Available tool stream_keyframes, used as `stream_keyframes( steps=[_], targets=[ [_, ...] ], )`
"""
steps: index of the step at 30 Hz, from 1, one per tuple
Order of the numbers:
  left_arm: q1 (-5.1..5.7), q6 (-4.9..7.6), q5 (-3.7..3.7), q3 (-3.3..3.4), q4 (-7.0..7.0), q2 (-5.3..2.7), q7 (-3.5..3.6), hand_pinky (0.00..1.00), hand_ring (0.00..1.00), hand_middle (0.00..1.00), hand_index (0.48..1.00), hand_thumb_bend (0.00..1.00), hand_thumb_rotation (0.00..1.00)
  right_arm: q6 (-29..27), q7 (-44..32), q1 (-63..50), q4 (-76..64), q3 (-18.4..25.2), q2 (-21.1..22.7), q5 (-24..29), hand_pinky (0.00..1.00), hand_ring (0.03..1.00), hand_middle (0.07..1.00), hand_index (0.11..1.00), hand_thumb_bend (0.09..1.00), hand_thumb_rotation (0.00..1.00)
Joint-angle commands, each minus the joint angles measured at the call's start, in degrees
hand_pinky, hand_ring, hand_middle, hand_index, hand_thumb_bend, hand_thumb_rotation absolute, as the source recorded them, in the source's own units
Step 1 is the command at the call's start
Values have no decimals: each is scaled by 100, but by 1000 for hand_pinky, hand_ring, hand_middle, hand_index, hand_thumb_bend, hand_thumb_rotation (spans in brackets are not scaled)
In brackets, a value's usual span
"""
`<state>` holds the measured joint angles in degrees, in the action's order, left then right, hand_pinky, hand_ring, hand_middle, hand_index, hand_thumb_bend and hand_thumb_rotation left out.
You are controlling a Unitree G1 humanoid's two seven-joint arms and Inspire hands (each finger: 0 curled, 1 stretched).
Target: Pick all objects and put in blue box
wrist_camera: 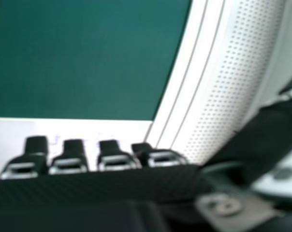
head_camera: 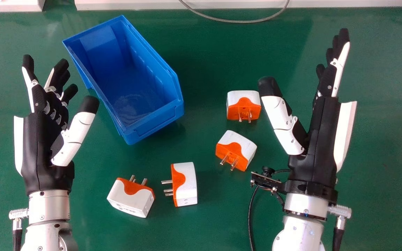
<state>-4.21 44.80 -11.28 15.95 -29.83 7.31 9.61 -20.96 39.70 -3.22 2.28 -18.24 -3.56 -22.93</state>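
My left hand (head_camera: 42, 139) is open at the left, beside the blue box (head_camera: 134, 129), which stands tilted across the table with nothing inside. My right hand (head_camera: 318, 136) is open and empty at the right; in the right hand view the same hand (wrist_camera: 88, 188) has relaxed fingers. Between the hands lie white and orange plug adapters: one (head_camera: 243, 97) just left of the right thumb, a second (head_camera: 242, 144) below it, a third (head_camera: 187, 184) lower at the centre with prongs pointing left, and a fourth (head_camera: 129, 198) nearer the left hand with prongs pointing up. Neither hand touches them.
The green table (head_camera: 389, 139) extends on all sides. A grey cable (head_camera: 243, 21) loops over its far edge, beside white edging (head_camera: 344, 2). A black cable (head_camera: 250, 216) hangs from the camera mount at my right wrist. White perforated panel (wrist_camera: 223, 92) stands past the table.
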Motion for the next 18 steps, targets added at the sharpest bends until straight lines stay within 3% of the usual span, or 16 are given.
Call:
stream_keyframes(
  steps=[1, 6, 10, 13, 18],
  targets=[
    [19, 47, -34, 0, 132, 3, 0, 902, 942, 924, 915, 856, 541, -52, 20, -59, -175, -132, -534, -15, 944, 993, 1000, 1000, 608, 749],
    [4, 70, -50, 3, 98, 2, 21, 901, 942, 924, 915, 849, 538, -37, -12, -69, -193, -131, -534, 7, 946, 995, 1000, 1000, 607, 746],
    [23, 15, -93, 2, 144, -12, 35, 903, 944, 926, 915, 857, 532, -3, -29, -80, -208, -138, -530, 2, 947, 999, 1000, 1000, 611, 746],
    [31, 54, -16, 7, 132, -3, -7, 900, 943, 926, 915, 854, 535, 24, -92, -108, -237, -149, -519, 40, 952, 1000, 1000, 1000, 615, 749],
    [51, 62, 31, 9, 146, 4, -38, 898, 942, 926, 917, 842, 538, 399, -536, -218, -488, -215, -418, 157, 956, 1000, 1000, 1000, 624, 726]
  ],
)
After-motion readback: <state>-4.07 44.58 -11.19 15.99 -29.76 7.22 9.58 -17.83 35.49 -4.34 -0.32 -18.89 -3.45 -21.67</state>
